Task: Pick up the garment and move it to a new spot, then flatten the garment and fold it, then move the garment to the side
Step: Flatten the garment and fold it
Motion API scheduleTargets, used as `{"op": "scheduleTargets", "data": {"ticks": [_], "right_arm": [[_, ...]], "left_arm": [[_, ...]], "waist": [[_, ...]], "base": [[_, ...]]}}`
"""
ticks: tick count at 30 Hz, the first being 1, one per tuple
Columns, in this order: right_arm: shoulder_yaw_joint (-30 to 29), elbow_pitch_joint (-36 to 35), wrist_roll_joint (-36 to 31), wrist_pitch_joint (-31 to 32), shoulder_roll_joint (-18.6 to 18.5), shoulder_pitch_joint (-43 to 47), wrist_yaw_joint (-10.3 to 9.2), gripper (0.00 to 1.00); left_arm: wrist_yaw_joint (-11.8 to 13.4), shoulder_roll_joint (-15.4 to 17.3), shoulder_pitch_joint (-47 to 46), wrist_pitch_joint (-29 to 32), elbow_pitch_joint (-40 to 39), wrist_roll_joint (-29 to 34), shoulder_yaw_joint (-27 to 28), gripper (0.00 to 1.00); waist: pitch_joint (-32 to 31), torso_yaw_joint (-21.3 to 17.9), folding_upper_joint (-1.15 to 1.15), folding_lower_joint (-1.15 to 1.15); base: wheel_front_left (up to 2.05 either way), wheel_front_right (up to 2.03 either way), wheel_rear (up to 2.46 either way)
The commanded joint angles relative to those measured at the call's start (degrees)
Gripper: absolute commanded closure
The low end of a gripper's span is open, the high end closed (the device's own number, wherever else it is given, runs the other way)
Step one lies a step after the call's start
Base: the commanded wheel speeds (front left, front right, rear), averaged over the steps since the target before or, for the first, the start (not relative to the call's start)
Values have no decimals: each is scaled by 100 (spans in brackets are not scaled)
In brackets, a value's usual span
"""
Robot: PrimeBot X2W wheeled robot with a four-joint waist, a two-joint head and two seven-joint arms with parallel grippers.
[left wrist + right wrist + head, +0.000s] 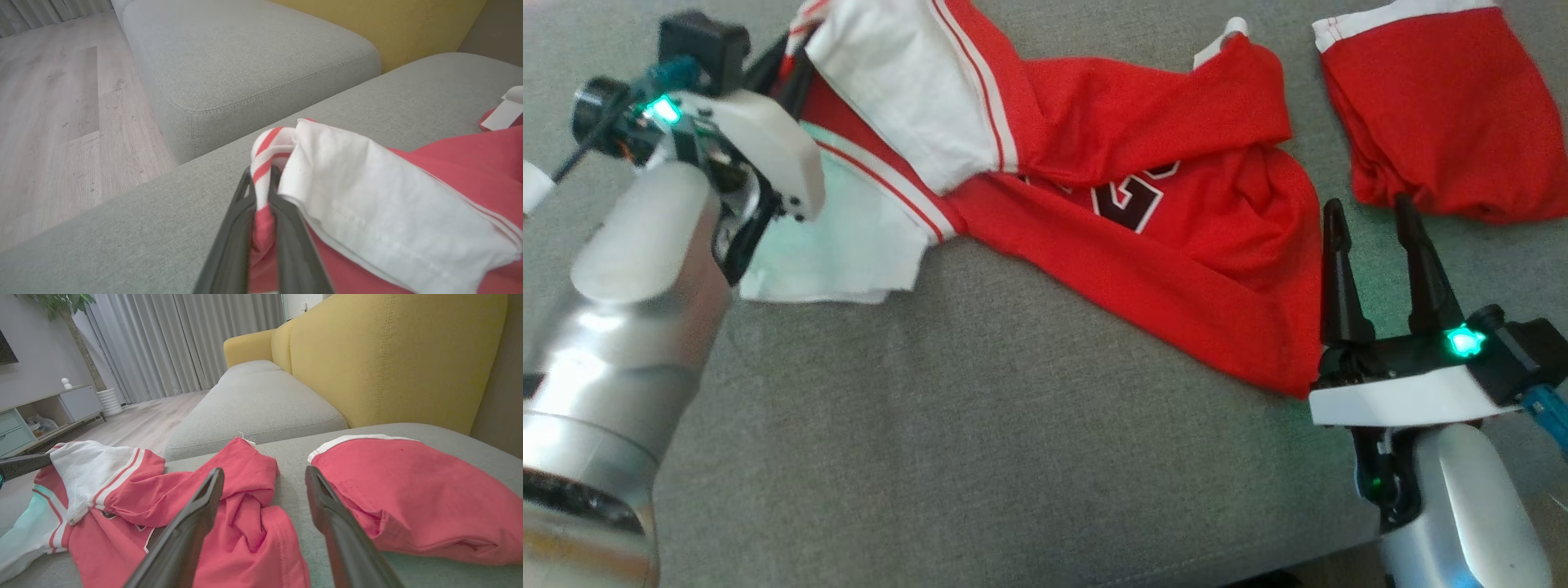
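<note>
The silver forearm of the left arm (629, 327) sits closest in the head view, at the lower left. Its left claw (261, 173) is pinched almost together on the red-and-white striped trim of the jersey (1143, 245), a fold of that trim squeezed between the two dark fingers (233, 228). At the lower right, the right claw (1368, 211) stands wide apart with nothing between its fingers. One finger is just beside the jersey's right edge, and the tips point at the strip of bare cushion beyond.

The jersey lies crumpled across the grey sofa seat (972, 425). It is red, with a white panel turned over near the left claw and part of a dark, white-outlined number showing mid-body. A pale white layer spreads flat beneath its left end. A second red garment with a white hem (1437, 106) lies apart from the jersey, up and to the right, just past the right claw.

Farther off are a neighbouring grey cushion (245, 53), the yellow backrest (388, 355), a wooden floor (49, 122), grey curtains (163, 343) and a low cabinet (41, 412).
</note>
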Motion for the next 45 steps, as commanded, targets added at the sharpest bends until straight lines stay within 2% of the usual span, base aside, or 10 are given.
{"op": "scheduleTargets", "data": {"ticks": [1, 3, 4, 5, 12, 21, 29, 36, 39, 45], "right_arm": [[171, -187, 54, -61, -23, -124, 11, 0], [203, -181, 70, -61, -23, -147, 11, 0], [217, -177, 82, -61, -23, -158, 11, 0], [226, -171, 93, -61, -23, -167, 11, 0], [197, -130, 58, -61, -23, -149, 11, 0], [-29, -84, -132, -61, -23, -35, 11, 0], [-139, 40, -257, -61, -23, 196, 11, 0], [-197, 168, -186, -61, -22, 438, 11, 0], [-211, 181, -157, -61, -22, 527, 11, 0], [-168, 200, -165, -61, -22, 544, 11, 0]], "left_arm": [[10, 265, -358, -69, -15, -51, 122, 100], [10, 273, -461, -94, 124, -85, 28, 100], [10, 279, -489, -105, 190, -113, -18, 63], [10, 294, -509, -129, 276, -147, -31, 0], [10, 311, -361, -483, 543, -381, -243, 0], [120, 181, 156, -1570, 223, -541, -107, 0], [746, 49, 1522, -1733, -1268, -603, 554, 0], [1315, -241, 3363, -1735, -2752, -258, 1250, 0], [1403, -387, 3921, -1736, -3095, -73, 1475, 0], [1316, -620, 4340, -1736, -3327, 172, 1813, 0]], "waist": [[36, -25, 0, 0], [53, -45, 0, 0], [55, -52, 0, 0], [51, -54, 0, 0], [-193, 124, 0, 0], [-791, 686, 0, 0], [-1359, 1297, 0, 0], [-1597, 1510, 0, 0], [-1623, 1526, 0, 0], [-1591, 1468, 0, 0]], "base": [[0, 0, 0], [0, 0, 0], [0, 0, 0], [0, 0, 0], [0, 0, 0], [0, 0, 0], [0, 0, 0], [0, 0, 0], [0, 0, 0], [0, 0, 0]]}}
